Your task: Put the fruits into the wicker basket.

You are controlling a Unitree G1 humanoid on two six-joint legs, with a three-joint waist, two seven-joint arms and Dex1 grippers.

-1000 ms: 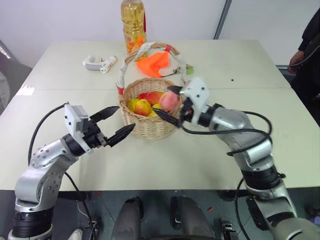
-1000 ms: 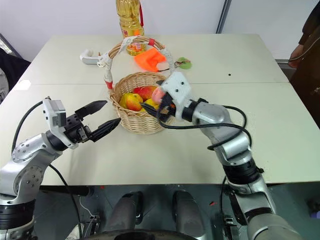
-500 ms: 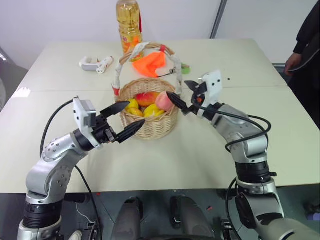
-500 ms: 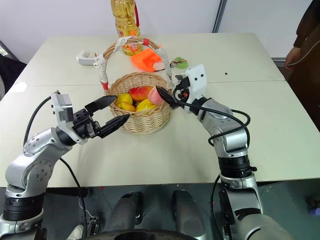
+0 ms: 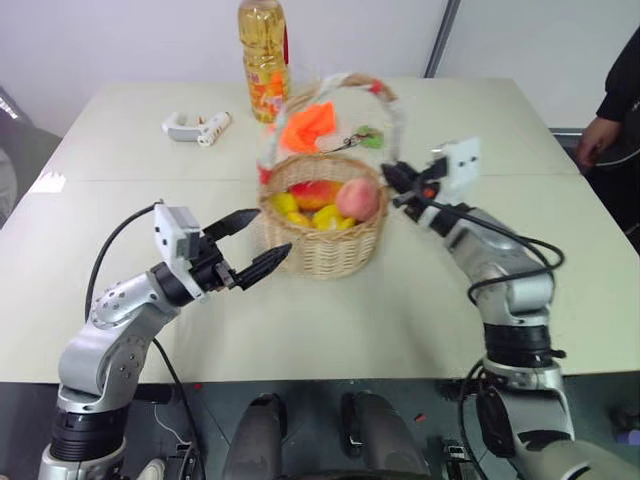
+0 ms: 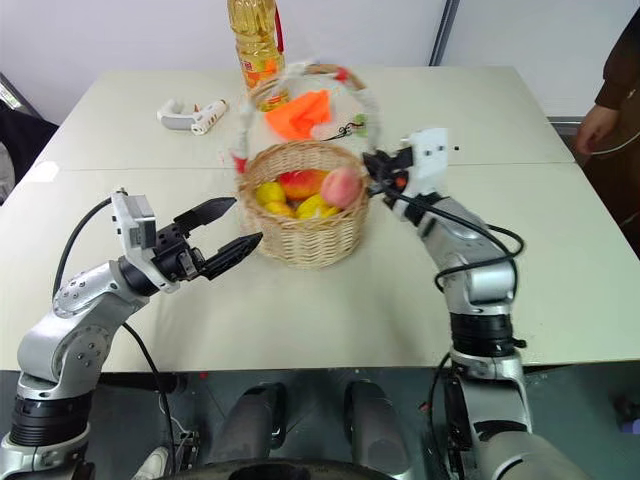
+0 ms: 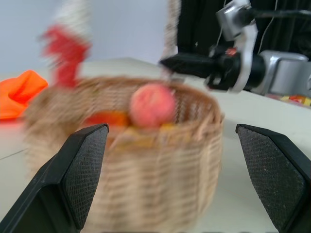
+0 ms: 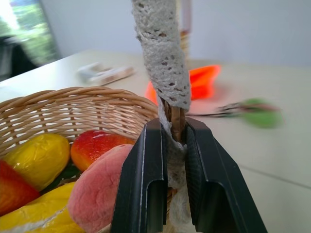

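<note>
Right, my right wrist view gives what the head views blur: my right gripper (image 8: 171, 145) is pinched on the lace-wrapped handle of the round tan woven wicker basket (image 5: 325, 235), low by the rim. The pink peach (image 8: 99, 191), yellow lemon (image 8: 36, 154) and red-and-yellow mango (image 8: 97, 144) lie inside it. My left gripper (image 5: 258, 247) hangs spread wide beside the basket's wall, holding nothing. The basket sits mid-worktop (image 5: 330, 330). Toward the far edge stands a yellow oil bottle (image 5: 264, 58); I can't read its label.

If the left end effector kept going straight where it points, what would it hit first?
Most likely the wicker basket, which sits straight ahead between the open left end effector's fingers; the remaining gap is hard to judge.
</note>
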